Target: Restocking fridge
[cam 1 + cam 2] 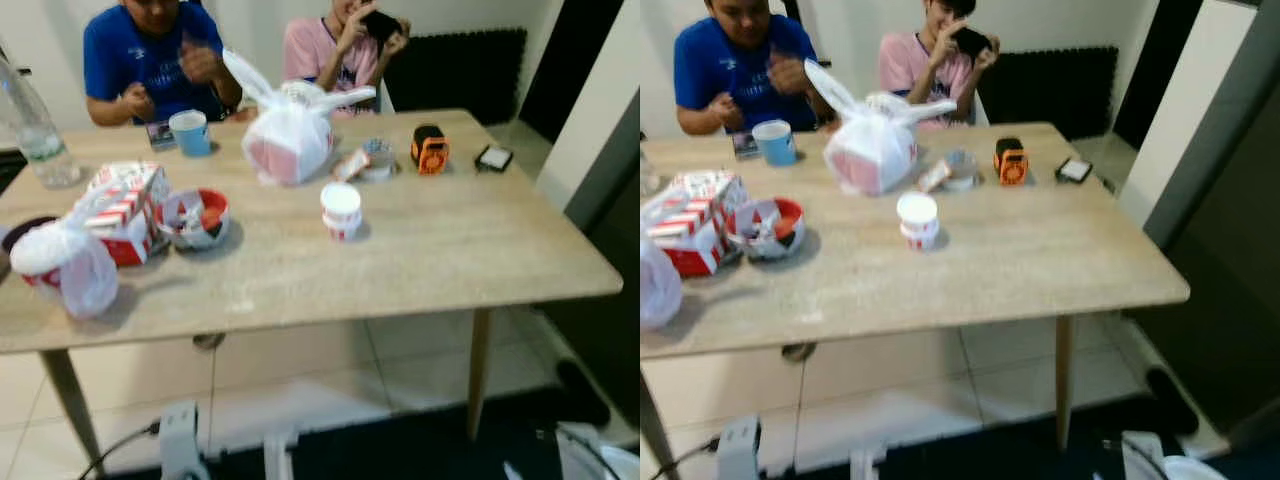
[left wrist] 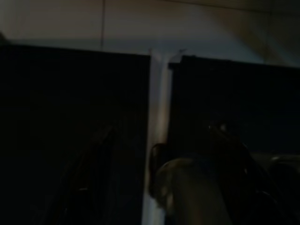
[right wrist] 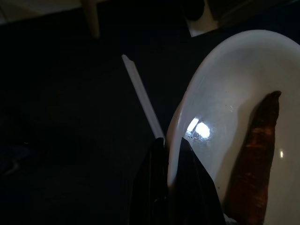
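White bowl point(image 3: 225, 93) sits pinched by its rim in the right gripper point(image 3: 172, 150), the two black fingers closed one on each side of the wall. It hangs low at the robot's right side, over dark floor, clear of the table point(image 1: 420, 250). It also shows as a white edge at the lower right of the left eye view. Brown piece point(image 3: 255, 150) lies inside against the bowl's inner wall. Left gripper point(image 2: 154, 164) hangs idle in shade; open or closed cannot be told. Orientation: the bowl is round, so it has no real long axis of its own. It looks held roughly level, mouth turned up toward the wrist camera; exact tilt is uncertain from one dark view. The brown piece is elongated, its long axis running down the wall from near the rim toward the bottom. Risks, as judged: the rim pinch is a thin hold on a glossy surface, so a jolt while walking could let the bowl swing or slip out. If the bowl tips, the piece could slide out over the lip. Table corner and leg stand near the path; the low bowl could clip them on a turn. Two people point(image 1: 150, 60) sit at the far side, well apart. No fridge can be identified with certainty.
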Robot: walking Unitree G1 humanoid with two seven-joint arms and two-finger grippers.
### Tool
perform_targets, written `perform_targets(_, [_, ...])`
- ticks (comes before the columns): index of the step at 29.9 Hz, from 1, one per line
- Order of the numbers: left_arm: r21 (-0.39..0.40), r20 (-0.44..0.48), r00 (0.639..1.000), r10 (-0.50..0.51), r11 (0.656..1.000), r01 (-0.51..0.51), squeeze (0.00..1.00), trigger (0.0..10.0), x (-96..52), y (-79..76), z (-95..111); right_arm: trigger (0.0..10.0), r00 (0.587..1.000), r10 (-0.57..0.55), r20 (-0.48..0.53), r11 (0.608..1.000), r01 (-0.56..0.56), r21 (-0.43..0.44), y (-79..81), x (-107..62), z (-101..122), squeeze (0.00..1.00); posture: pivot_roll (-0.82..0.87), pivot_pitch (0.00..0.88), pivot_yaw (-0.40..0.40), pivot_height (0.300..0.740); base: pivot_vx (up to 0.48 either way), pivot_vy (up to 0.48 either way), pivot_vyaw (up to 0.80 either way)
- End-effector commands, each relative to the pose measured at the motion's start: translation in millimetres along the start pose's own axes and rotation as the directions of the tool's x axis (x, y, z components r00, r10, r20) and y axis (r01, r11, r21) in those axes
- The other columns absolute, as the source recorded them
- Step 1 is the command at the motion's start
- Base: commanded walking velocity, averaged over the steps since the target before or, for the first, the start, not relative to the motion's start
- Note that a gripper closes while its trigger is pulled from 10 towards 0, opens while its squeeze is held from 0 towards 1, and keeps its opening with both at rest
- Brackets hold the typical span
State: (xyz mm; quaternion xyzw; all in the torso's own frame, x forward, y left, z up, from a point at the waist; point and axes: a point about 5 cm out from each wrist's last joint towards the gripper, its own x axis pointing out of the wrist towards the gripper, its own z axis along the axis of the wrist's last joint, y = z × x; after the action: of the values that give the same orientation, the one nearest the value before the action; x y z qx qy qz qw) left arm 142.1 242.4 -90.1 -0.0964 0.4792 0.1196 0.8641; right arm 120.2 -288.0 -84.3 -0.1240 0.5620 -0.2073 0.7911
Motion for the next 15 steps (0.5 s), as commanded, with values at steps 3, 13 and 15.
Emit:
perform_targets(3, [0.006,-0.001,1.000,-0.008,1.000,0.008,0.00,10.0,0.2,-0.9,0.2,10.0,1.000,-0.003,0.008,1.000,0.003,0.001,-1.8,0.3,1.9,0.00,0.00,0.000,0.029,0.740,0.000,0.000,-0.78])
perform_targets(13, [-0.005,-0.004,1.000,-0.004,1.000,0.004,0.00,10.0,-0.7,1.5,-2.6,10.0,1.000,-0.003,0.003,1.000,0.003,-0.004,-1.5,0.2,-0.5,0.00,0.00,0.000,0.031,0.740,0.000,0.000,-0.78])
perform_targets(15, [-0.010,-0.012,1.000,-0.009,1.000,0.009,0.00,10.0,-0.8,-0.4,-5.4,10.0,1.000,-0.002,0.001,1.000,0.002,-0.008,-1.1,0.1,-1.9,0.00,0.00,0.000,0.029,0.740,0.000,0.000,-0.78])
